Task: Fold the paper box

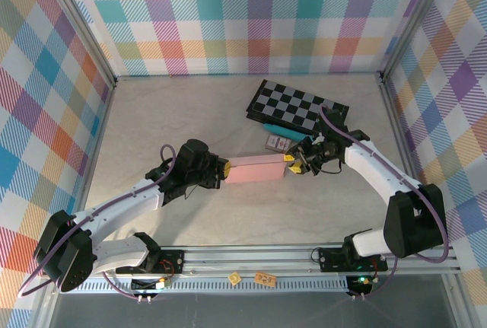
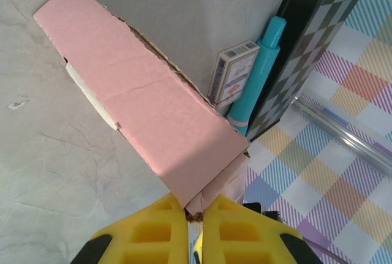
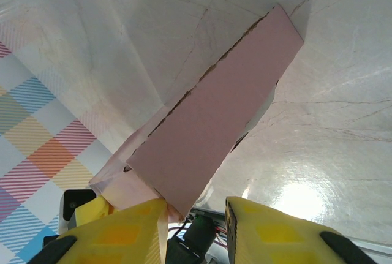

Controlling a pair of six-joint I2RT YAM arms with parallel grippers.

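The dusty-pink paper box (image 1: 255,169) is folded into a long flat carton and stretches between my two grippers at mid-table. My left gripper (image 1: 224,167) is at its left end. In the left wrist view the yellow fingers (image 2: 165,227) are shut on a crumpled end flap, and the paper box (image 2: 141,98) runs away to the upper left. My right gripper (image 1: 291,161) is at the box's right end. Its jaws (image 3: 196,215) stand open, and a corner of the paper box (image 3: 220,111) rests against the left finger (image 3: 144,224).
A black-and-grey checkered board (image 1: 298,104) lies behind the box at the back right. A teal pen (image 1: 278,128) and a small printed card pack (image 1: 277,142) lie just in front of it. Plaid walls enclose the table. Two small orange tags (image 1: 265,277) sit on the front rail.
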